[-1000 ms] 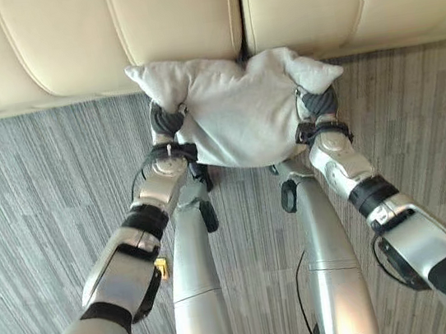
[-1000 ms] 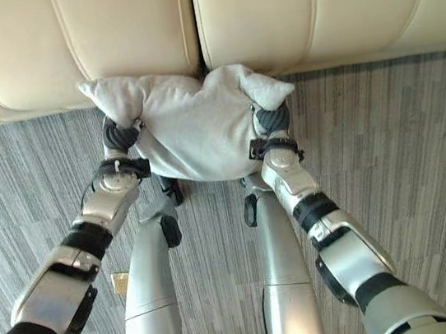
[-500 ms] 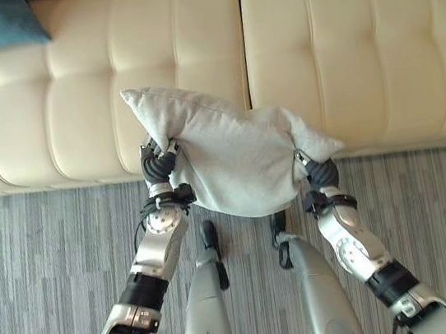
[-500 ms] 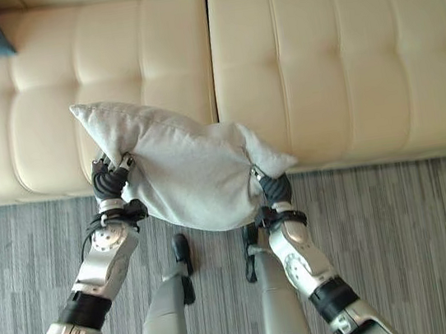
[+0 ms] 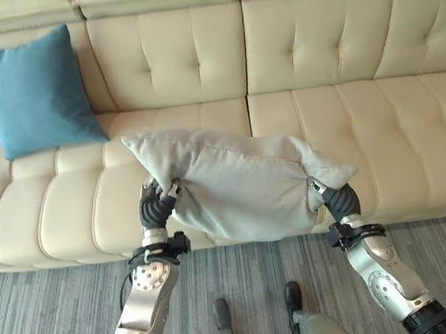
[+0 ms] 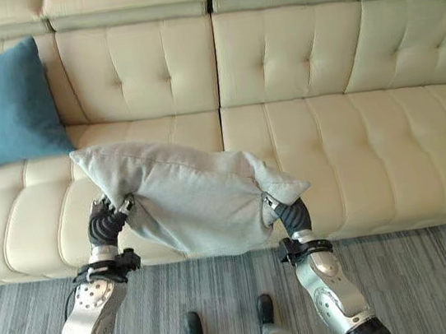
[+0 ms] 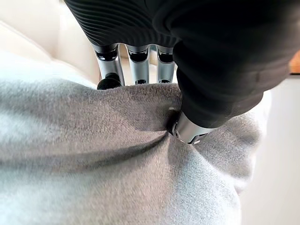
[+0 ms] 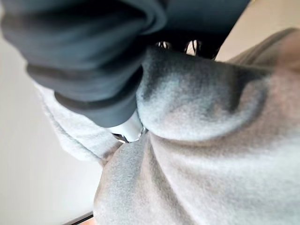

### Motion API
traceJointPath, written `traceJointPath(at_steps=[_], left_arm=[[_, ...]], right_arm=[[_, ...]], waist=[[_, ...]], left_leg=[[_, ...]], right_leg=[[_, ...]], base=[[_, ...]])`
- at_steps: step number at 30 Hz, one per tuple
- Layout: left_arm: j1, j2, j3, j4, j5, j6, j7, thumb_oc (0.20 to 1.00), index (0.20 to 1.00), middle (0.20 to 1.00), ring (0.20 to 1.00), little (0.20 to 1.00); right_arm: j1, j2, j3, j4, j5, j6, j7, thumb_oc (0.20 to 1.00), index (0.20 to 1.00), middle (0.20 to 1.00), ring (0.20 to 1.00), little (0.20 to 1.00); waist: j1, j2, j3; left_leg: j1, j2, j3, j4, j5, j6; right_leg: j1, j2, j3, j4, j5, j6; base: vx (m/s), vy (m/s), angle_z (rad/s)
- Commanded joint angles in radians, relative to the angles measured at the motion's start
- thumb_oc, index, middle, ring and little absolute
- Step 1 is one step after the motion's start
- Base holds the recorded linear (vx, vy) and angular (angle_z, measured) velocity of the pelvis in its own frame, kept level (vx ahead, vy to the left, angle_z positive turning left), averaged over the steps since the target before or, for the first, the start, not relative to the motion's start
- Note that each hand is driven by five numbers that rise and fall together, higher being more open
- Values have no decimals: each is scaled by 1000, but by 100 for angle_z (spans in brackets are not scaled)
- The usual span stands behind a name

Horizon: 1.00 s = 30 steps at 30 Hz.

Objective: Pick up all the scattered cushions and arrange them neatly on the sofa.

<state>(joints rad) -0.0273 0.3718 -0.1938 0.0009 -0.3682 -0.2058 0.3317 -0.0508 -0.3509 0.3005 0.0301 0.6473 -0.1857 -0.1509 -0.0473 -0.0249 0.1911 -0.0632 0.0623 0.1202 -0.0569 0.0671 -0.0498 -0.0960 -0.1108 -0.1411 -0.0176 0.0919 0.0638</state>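
Left eye view: both hands are holding the grey cushion (image 5: 242, 185) up in front of the cream sofa (image 5: 349, 116), over the seat's front edge near centre. Left hand (image 5: 156, 210) is gripping the cushion's 9 o'clock end, right hand (image 5: 337, 199) is gripping the 3 o'clock end. Cushion is sagging between them, its upper-left corner sticking out toward 10 o'clock. Blue cushion (image 5: 33, 90) is leaning upright against the backrest at 10 o'clock, well apart from the grey one. Grey striped carpet (image 5: 46, 325) is running along the bottom.

Right eye view: same scene; the grey cushion is hanging clear of the carpet, hiding part of the seat.

Left wrist view: fingers (image 7: 139, 70) are curling over the fabric edge, thumb is digging into the cloth, pinching a fold.

Right wrist view: thumb is pressing into a bunched fold of the grey cushion; fingers are mostly hidden behind the cloth, but the grip is closed on it.
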Motion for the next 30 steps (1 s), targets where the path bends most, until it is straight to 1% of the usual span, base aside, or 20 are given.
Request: traceJointPath(at_steps=[1, 6, 7, 8, 10, 13, 14, 16, 17, 18, 19, 20, 23, 24, 25, 26, 27, 28, 29, 30], left_arm=[[-52, 7, -23, -72, 44, -68, -52, 200, 200, 200, 200, 200], [-39, 20, -23, -75, 43, -59, -64, 200, 200, 200, 200, 200], [-34, 27, -18, -76, 46, -55, -68, 200, 200, 200, 200, 200], [-34, 28, -18, -76, 45, -55, -69, 200, 200, 200, 200, 200], [-19, 31, -14, -81, 47, -49, -77, 200, 200, 200, 200, 200], [-14, 36, -5, -75, 55, -40, -85, 200, 200, 200, 200, 200], [-13, 33, -9, -67, 55, -38, -86, 200, 200, 200, 200, 200], [-10, 31, 1, -75, 50, -37, -91, 200, 200, 200, 200, 200], [-7, 28, 4, -79, 50, -37, -90, 200, 200, 200, 200, 200], [-7, 27, 4, -79, 50, -37, -90, 200, 200, 200, 200, 200], [-7, 24, 5, -79, 52, -35, -90, 200, 200, 200, 200, 200], [-12, 3, 9, -73, 65, -34, -95, 200, 200, 200, 200, 200], [-19, -9, 8, -68, 76, -37, -100, 200, 200, 200, 200, 200], [-19, -10, 8, -68, 76, -37, -100, 200, 200, 200, 200, 200], [-11, -17, 5, -72, 72, -41, -117, 200, 200, 200, 200, 200], [-3, -27, 6, -73, 70, -44, -117, 200, 200, 200, 200, 200], [1, -30, 3, -76, 70, -44, -122, 200, 200, 200, 200, 200], [1, -30, 3, -76, 70, -44, -122, 200, 200, 200, 200, 200], [0, -35, 3, -73, 52, -50, -127, 200, 200, 200, 200, 200], [1, -39, 5, -74, 39, -49, -136, 200, 200, 200, 200, 200]], right_arm=[[-53, 38, 3, -130, -32, -65, 62, 200, 200, 200, 200, 200], [-56, 39, 14, -144, -41, -58, 76, 200, 200, 200, 200, 200], [-45, 44, 17, -147, -48, -50, 81, 200, 200, 200, 200, 200], [-45, 45, 17, -148, -48, -50, 81, 200, 200, 200, 200, 200], [-29, 45, 20, -151, -38, -48, 99, 200, 200, 200, 200, 200], [-24, 47, 27, -163, -35, -46, 110, 200, 200, 200, 200, 200], [-25, 47, 31, -166, -28, -46, 114, 200, 200, 200, 200, 200], [-33, 37, 35, -166, -28, -42, 115, 200, 200, 200, 200, 200], [-38, 34, 37, -165, -28, -44, 116, 200, 200, 200, 200, 200], [-38, 34, 37, -165, -28, -44, 116, 200, 200, 200, 200, 200], [-39, 33, 38, -168, -28, -43, 118, 200, 200, 200, 200, 200], [-29, 25, 28, -182, -34, -36, 123, 200, 200, 200, 200, 200], [-20, 19, 17, -190, -39, -39, 126, 200, 200, 200, 200, 200], [-20, 19, 17, -190, -39, -39, 126, 200, 200, 200, 200, 200], [9, 11, 3, -209, -29, -40, 140, 200, 200, 200, 200, 200], [14, 3, 6, -213, -29, -45, 152, 200, 200, 200, 200, 200], [17, -8, -1, -215, -28, -49, 155, 200, 200, 200, 200, 200], [17, -8, 0, -215, -28, -49, 155, 200, 200, 200, 200, 200], [12, -25, -16, -210, -29, -51, 146, 200, 200, 200, 200, 200], [13, -45, -28, -205, -30, -59, 144, 200, 200, 200, 200, 200]], waist=[[3, 1, -73], [9, -21, -57], [12, -28, -49], [13, -29, -51], [12, -31, -34], [7, -17, -6], [0, -11, 4], [-7, -3, 13], [-10, -1, 15], [-10, 0, 15], [-15, 1, 18], [-38, 5, 23], [-52, 11, 23], [-53, 12, 24], [-64, 6, 6], [-68, 12, -4], [-71, 20, -9], [-73, 19, -10], [-73, 22, -14], [-74, 19, -25]], left_leg=[[30, 24, 5, 89, -140, -26], [-11, -3, 15, 157, -187, 7], [-32, -16, 19, 184, -206, 26], [-34, -17, 19, 187, -208, 26], [-30, -33, 19, 200, -231, 51], [-25, -44, 15, 212, -251, 76], [-2, -44, 15, 204, -260, 79], [41, -50, 15, 186, -272, 74], [64, -52, 16, 176, -278, 70], [65, -51, 16, 176, -278, 70], [92, -54, 11, 166, -285, 66], [170, -61, -11, 143, -312, 46], [221, -50, -31, 135, -330, 27], [222, -49, -32, 135, -330, 27], [258, -29, -47, 142, -334, -3], [257, -7, -40, 162, -302, -25], [236, 18, -45, 212, -239, -53], [234, 18, -46, 212, -238, -53], [175, 71, -40, 321, -119, -83], [110, 91, -53, 405, -55, -81]], right_leg=[[16, -59, 23, 31, -63, 96], [-8, -89, 54, 50, -19, 122], [-24, -102, 64, 72, -9, 133], [-26, -102, 65, 73, -10, 134], [-45, -111, 82, 145, 6, 142], [-129, -100, 107, 290, 2, 137], [-169, -81, 102, 309, -17, 118], [-202, -66, 65, 273, -42, 112], [-222, -62, 37, 238, -37, 109], [-220, -62, 36, 237, -37, 109], [-242, -55, 10, 196, -31, 109], [-294, -43, -33, 82, -7, 123], [-314, -36, -55, 41, 14, 132], [-312, -36, -56, 40, 14, 132], [-288, -39, -44, 43, 28, 122], [-277, -32, -42, 55, 32, 109], [-272, -19, -45, 77, 31, 93], [-273, -20, -45, 77, 31, 93], [-261, -10, -59, 110, 2, 64], [-250, 4, -68, 114, -30, 30]], base=[[83, 160, -2], [22, 151, -4], [4, 156, -20], [29, 180, -26], [53, 174, -14], [63, 185, -11], [176, 121, -18], [232, 35, -18], [165, -12, -3], [199, -42, 9], [447, -112, 17], [455, -112, 16], [335, -127, 68], [407, -260, 84], [387, -289, 42], [487, -441, 25], [219, -258, 31], [247, -363, 41], [230, -373, 39], [335, -436, 41]])
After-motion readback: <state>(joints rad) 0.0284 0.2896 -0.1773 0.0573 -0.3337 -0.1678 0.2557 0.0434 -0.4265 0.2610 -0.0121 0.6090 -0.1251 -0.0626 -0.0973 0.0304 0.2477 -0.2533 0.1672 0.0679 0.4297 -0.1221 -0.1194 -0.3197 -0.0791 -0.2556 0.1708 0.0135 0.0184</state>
